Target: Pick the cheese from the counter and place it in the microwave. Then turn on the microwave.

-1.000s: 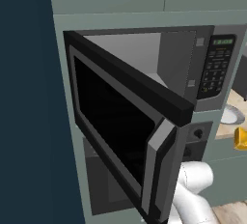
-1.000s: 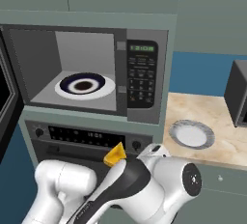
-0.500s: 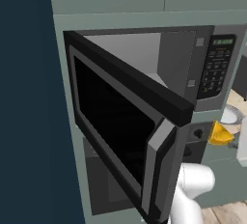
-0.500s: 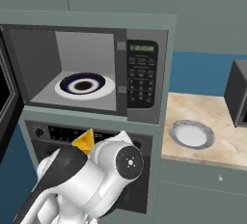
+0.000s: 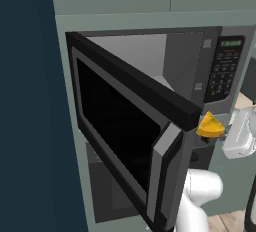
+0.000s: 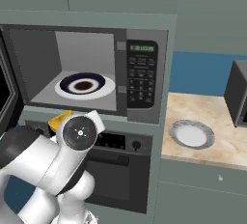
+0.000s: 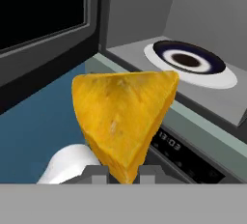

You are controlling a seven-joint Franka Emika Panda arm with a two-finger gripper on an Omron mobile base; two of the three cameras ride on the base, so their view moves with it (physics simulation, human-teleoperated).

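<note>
Sim kitchen, grey-green cabinets, built-in microwave (image 5: 150,96) w/ door swung wide open, oven below.

Left base view: cheese (image 5: 210,126) held up in the air just past the free edge of the open door, below the keypad; white hand right of it. Keypad text too small to read.

Right base view: tan tabletop (image 6: 212,131) right of the microwave, grey-white plate (image 6: 192,134) near its front edge. Cheese peeks out yellow behind the arm's round wrist joint, just below the cavity's front lip. Turntable plate (image 6: 86,84) sits inside. Green display digits blurred, not legible.

Hand view: fingers (image 7: 120,174) closed narrow on the cheese wedge, gripped at its point, broad end away from the fingers. Cavity opening lies ahead and up-right of the cheese, so next move looks like lift plus push in over the lip. Oven strip below shows digits, 13:03.
</note>
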